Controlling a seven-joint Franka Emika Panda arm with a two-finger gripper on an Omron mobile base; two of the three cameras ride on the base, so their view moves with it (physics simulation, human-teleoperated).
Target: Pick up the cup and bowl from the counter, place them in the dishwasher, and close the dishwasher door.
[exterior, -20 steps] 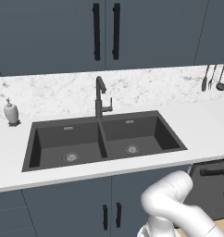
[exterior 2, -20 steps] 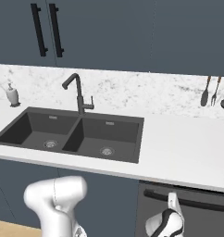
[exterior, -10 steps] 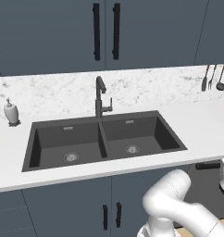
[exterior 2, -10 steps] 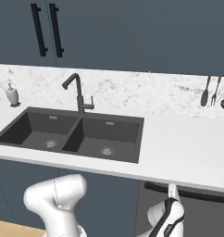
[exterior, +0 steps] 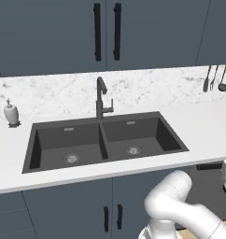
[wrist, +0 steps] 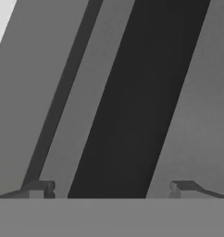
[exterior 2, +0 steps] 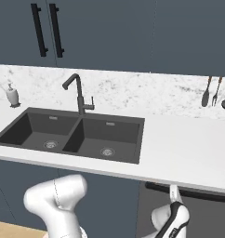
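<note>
The dishwasher door [exterior 2: 198, 216] is a flat dark grey panel under the counter [exterior 2: 188, 153], at about five o'clock from the sink in the right base view. Its black bar handle [exterior 2: 193, 191] runs along the top just beneath the counter's edge. Through the hand camera that handle [wrist: 137, 102] is a broad black band running slantwise from six o'clock up to one o'clock, smooth and matte against the grey door face [wrist: 202, 115].

The gripper [wrist: 109, 190] has its fingers spread wide, one tip at seven o'clock and one at five o'clock, with the bar lined up between them and nothing grasped. I cannot tell whether the tips touch the door. In the right base view the white hand [exterior 2: 172, 218] rises in front of the door, pointing up at the handle. The arm's rounded white elbow [exterior 2: 56, 197] bulges at seven o'clock.

The wall behind the counter is white marble-look stone with faint grey veins; the counter is plain white. Set in it is a dark double sink [exterior: 105, 140] with a slim black tap [exterior: 102, 98]. A white soap bottle [exterior: 11, 112] stands at nine o'clock from the sink, and utensils [exterior: 215, 78] hang at two o'clock. Dark blue cabinets [exterior: 105, 32] with vertical black handles sit above.
</note>
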